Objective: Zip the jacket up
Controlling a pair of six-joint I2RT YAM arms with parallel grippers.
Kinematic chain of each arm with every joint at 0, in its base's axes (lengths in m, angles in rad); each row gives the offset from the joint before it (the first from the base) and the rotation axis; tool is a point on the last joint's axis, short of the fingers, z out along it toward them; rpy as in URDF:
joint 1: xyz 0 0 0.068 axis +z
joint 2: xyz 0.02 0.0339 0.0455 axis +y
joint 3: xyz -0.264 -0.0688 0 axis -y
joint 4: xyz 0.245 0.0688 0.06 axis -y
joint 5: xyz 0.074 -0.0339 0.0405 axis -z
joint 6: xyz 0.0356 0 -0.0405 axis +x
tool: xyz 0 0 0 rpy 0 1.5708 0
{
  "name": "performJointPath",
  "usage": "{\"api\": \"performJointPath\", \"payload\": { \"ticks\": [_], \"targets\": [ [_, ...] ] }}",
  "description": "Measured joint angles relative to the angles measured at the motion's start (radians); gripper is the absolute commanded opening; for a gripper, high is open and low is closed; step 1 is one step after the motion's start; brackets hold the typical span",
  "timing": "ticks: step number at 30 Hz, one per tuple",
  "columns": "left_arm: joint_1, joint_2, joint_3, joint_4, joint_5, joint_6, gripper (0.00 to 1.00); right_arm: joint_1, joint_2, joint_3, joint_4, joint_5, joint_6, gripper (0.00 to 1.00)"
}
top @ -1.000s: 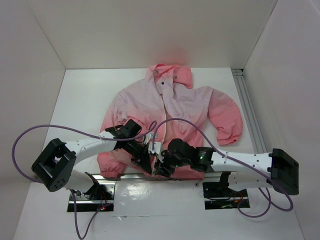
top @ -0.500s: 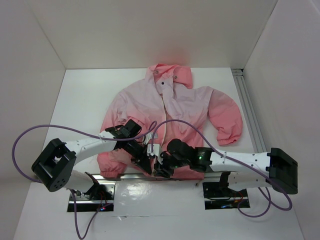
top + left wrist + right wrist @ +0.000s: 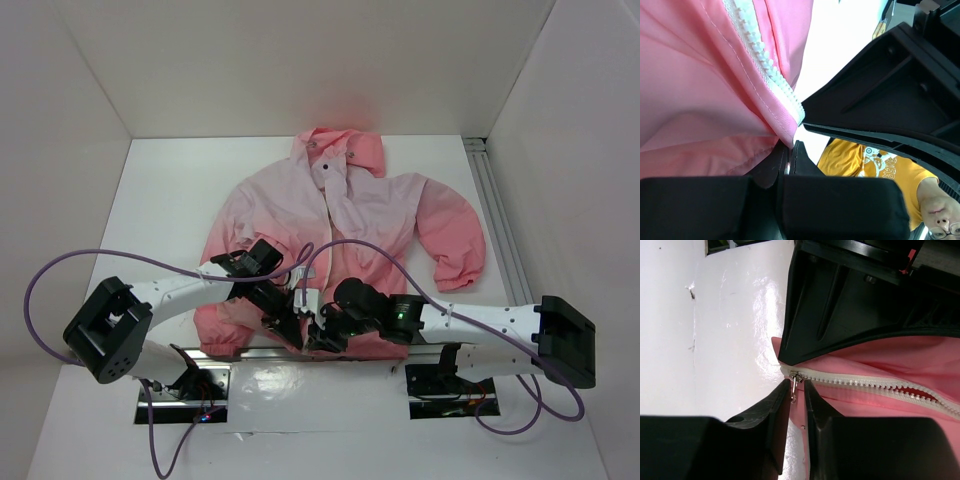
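Note:
The pink jacket [image 3: 350,210] lies flat on the white table, hood at the far end, front partly open. Both grippers meet at its near hem. My left gripper [image 3: 290,322] is shut on the hem corner at the bottom of the white zipper tape [image 3: 765,65]; its fingertips [image 3: 789,147] pinch the fabric. My right gripper [image 3: 322,338] stands right beside it. In the right wrist view its jaws [image 3: 797,385] straddle the small metal zipper pull [image 3: 795,388], which hangs from the slider [image 3: 797,376]. One finger touches the pull and a narrow gap remains.
The enclosure has white walls at back and sides. An aluminium rail [image 3: 495,220] runs along the table's right side. Purple cables [image 3: 60,270] loop above the left arm. The jacket's right sleeve [image 3: 455,250] bends toward the rail. A person in a yellow shirt [image 3: 865,160] shows beyond the table edge.
My right gripper has shifted slightly left, closer to the left gripper at the hem. The left gripper and the jacket have stayed in place.

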Motion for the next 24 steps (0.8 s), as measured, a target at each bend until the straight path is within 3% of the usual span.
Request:
{"api": "performJointPath", "payload": {
  "ticks": [8,24],
  "targets": [
    [0.0,0.0,0.002,0.0,0.0,0.0,0.0,0.0,0.0,0.0,0.0,-0.003,0.0,0.19],
    [0.0,0.0,0.002,0.0,0.0,0.0,0.0,0.0,0.0,0.0,-0.001,0.016,0.0,0.2]
  ]
}}
